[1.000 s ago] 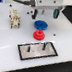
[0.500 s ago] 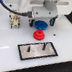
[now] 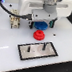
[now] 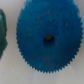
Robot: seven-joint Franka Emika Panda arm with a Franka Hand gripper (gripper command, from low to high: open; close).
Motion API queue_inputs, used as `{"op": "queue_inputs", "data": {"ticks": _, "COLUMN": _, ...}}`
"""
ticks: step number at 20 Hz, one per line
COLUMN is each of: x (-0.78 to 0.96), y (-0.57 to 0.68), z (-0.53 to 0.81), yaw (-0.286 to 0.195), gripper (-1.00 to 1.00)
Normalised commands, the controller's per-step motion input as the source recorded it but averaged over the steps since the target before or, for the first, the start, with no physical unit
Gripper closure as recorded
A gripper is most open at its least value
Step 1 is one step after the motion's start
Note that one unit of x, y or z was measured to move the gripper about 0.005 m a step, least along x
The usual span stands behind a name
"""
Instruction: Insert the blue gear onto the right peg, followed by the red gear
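The blue gear (image 3: 41, 26) lies flat on the white table, directly under my gripper (image 3: 43, 23). Dark fingers seem to stand on either side of it, open, with nothing held. In the wrist view the blue gear (image 4: 48, 39) fills most of the picture, its centre hole facing the camera, and no fingers show. The red gear (image 3: 39, 34) lies just in front of the blue one, touching or nearly touching it. The grey plate (image 3: 35, 53) with its black frame sits nearer the front. The right peg (image 3: 44, 44) is a thin dark pin on it.
A second pin (image 3: 28, 49) stands on the plate toward the exterior view's left. A small rack-like object (image 3: 14, 22) sits left of the gears. A dark green shape (image 4: 2, 36) shows at the edge of the wrist view.
The arm has come down over the blue gear, and now covers its back edge in the exterior view. Both gears and the plate stay in place.
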Motion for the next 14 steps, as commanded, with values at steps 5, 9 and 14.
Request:
{"op": "queue_inputs", "data": {"ticks": 5, "x": -0.22, "y": 0.00, "z": -0.05, "yaw": 0.000, "gripper": 1.00}}
{"op": "queue_inputs", "data": {"ticks": 9, "x": 0.04, "y": 0.00, "z": 0.24, "yaw": 0.000, "gripper": 1.00}}
{"op": "queue_inputs", "data": {"ticks": 14, "x": 0.24, "y": 0.00, "z": 0.52, "yaw": 0.000, "gripper": 1.00}}
